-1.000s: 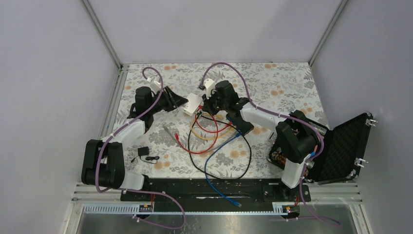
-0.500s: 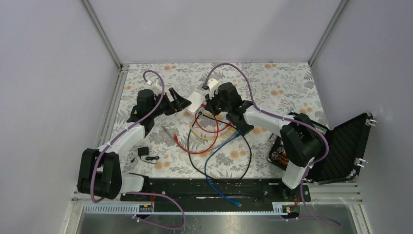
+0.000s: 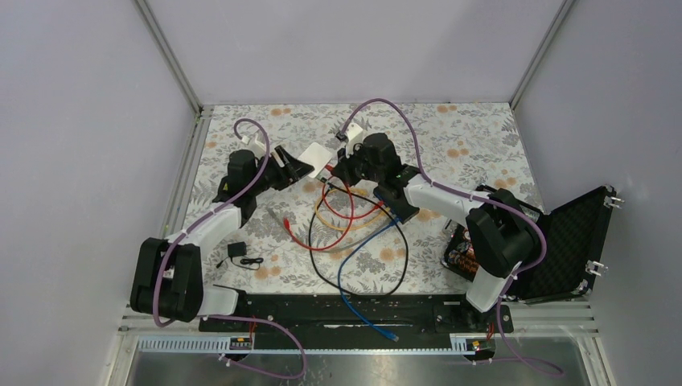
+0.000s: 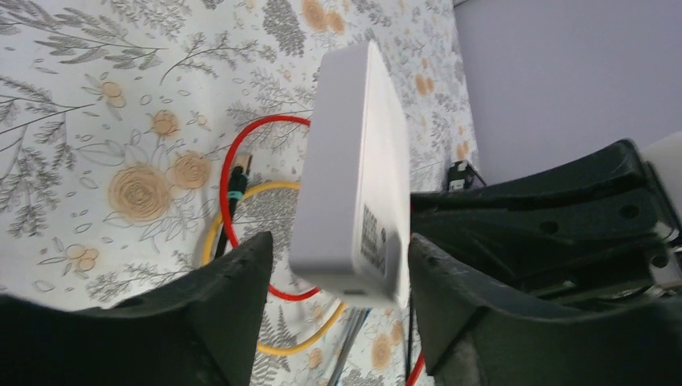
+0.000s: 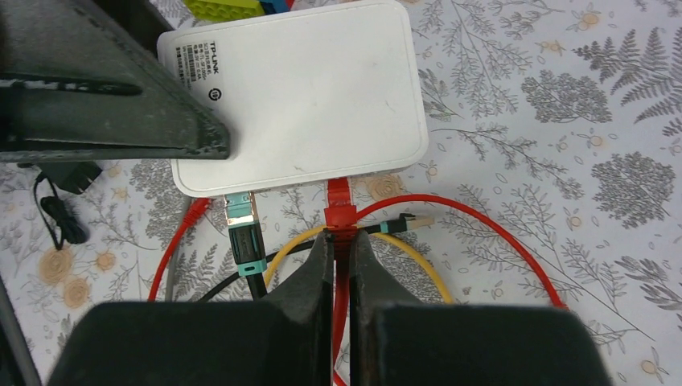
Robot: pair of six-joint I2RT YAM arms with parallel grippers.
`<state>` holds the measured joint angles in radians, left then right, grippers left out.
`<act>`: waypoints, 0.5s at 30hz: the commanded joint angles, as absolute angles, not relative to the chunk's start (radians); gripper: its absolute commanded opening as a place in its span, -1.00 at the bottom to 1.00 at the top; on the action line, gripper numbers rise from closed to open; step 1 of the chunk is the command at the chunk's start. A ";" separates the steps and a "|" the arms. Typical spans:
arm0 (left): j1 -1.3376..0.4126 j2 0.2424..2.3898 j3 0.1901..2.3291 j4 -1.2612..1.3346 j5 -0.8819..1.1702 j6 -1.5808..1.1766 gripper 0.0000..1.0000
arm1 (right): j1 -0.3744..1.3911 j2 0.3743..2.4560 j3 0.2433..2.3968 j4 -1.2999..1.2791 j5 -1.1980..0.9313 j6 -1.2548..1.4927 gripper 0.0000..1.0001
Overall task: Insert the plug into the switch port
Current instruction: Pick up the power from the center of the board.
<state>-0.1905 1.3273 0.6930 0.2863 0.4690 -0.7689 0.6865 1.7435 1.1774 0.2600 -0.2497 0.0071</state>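
My right gripper (image 5: 341,237) is shut on the red plug (image 5: 339,205), whose tip sits in the edge of a small white rounded box (image 5: 297,96). A black-and-teal plug (image 5: 241,229) sits in the same edge. In the top view the white box (image 3: 316,154) is between both grippers. My left gripper (image 4: 339,241) is open, its jaws standing on either side of the white box's (image 4: 354,177) near end with gaps. The flat black box (image 3: 400,207) lies on the mat partly under my right arm, apart from the red plug. Its ports are hidden.
Red, yellow, blue and black cables loop on the floral mat (image 3: 354,233). A loose red plug (image 3: 291,227) and a small black adapter (image 3: 237,251) lie left of them. An open black case (image 3: 563,241) stands at the right. A green brick (image 5: 221,8) lies beyond the white box.
The white box has moved toward the back of the table, with my right gripper and the red plug following it. My left gripper has stayed in place beside it.
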 commanded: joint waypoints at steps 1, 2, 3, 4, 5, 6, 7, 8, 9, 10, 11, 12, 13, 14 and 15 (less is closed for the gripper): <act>-0.188 1.350 0.695 0.449 0.534 -0.818 0.11 | 0.693 1.695 1.167 0.342 -0.335 0.057 -0.96; -0.188 1.356 0.694 0.464 0.546 -0.822 -0.04 | 0.692 1.696 1.163 0.341 -0.343 0.058 -0.95; -0.188 1.363 0.693 0.481 0.560 -0.827 -0.20 | 0.691 1.697 1.158 0.337 -0.350 0.055 -0.92; -0.188 1.370 0.695 0.489 0.572 -0.832 -0.39 | 0.691 1.697 1.157 0.326 -0.362 0.049 -0.89; -0.188 1.377 0.695 0.495 0.584 -0.836 -0.55 | 0.690 1.697 1.158 0.312 -0.375 0.043 -0.82; -0.188 1.381 0.696 0.502 0.598 -0.840 -0.68 | 0.686 1.697 1.162 0.294 -0.395 0.037 -0.71; -0.188 1.384 0.695 0.510 0.612 -0.842 -0.77 | 0.681 1.697 1.165 0.277 -0.413 0.033 -0.58; -0.187 1.387 0.694 0.512 0.623 -0.843 -0.84 | 0.673 1.695 1.170 0.263 -0.434 0.033 -0.44; -0.189 1.388 0.693 0.513 0.633 -0.845 -0.90 | 0.662 1.694 1.175 0.245 -0.470 0.034 -0.28; -0.189 1.388 0.692 0.512 0.640 -0.844 -0.95 | 0.644 1.692 1.183 0.223 -0.512 0.037 -0.10; -0.188 1.385 0.691 0.505 0.646 -0.843 -0.98 | 0.623 1.688 1.195 0.195 -0.553 0.048 0.05; -0.187 1.385 0.690 0.499 0.654 -0.839 -1.00 | 0.598 1.684 1.199 0.189 -0.602 0.067 0.21; -0.188 1.384 0.686 0.500 0.664 -0.838 -1.00 | 0.568 1.678 1.199 0.196 -0.664 0.090 0.42; -0.187 1.381 0.680 0.502 0.672 -0.839 -1.00 | 0.541 1.675 1.200 0.208 -0.716 0.118 0.66; -0.188 1.380 0.674 0.511 0.681 -0.842 -1.00 | 0.517 1.674 1.200 0.227 -0.764 0.148 0.78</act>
